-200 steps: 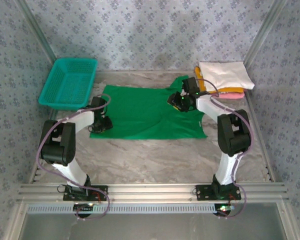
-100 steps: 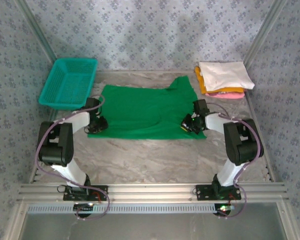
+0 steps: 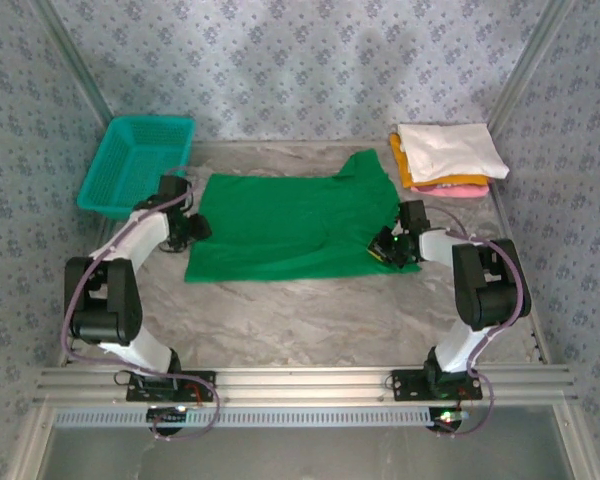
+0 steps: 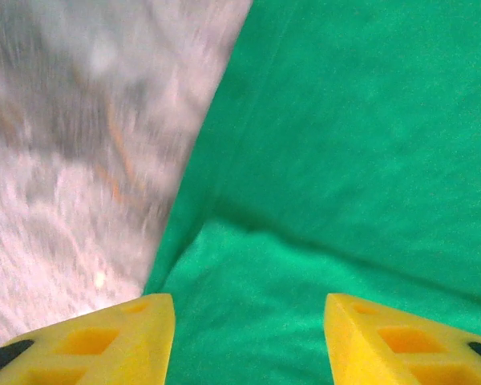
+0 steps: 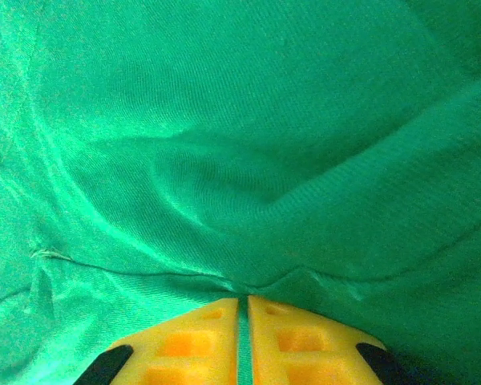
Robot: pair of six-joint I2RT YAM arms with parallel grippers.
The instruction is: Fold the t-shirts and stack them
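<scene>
green t-shirt (image 3: 280, 225): one
folded t-shirts: three, namely white t-shirt (image 3: 450, 148), orange-yellow t-shirt (image 3: 405, 167), pink t-shirt (image 3: 462, 189)
teal mesh basket (image 3: 135, 165): one
robot arms: two, namely left arm (image 3: 100, 300), right arm (image 3: 485, 290)
hands: two, namely left hand (image 3: 191, 228), right hand (image 3: 382, 250)
tabletop (image 3: 300, 320): one

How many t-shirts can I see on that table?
4. A green shirt lies spread across the middle; a white shirt, an orange-yellow shirt and a pink shirt sit stacked at the far right corner. The stack may hide more.
</scene>
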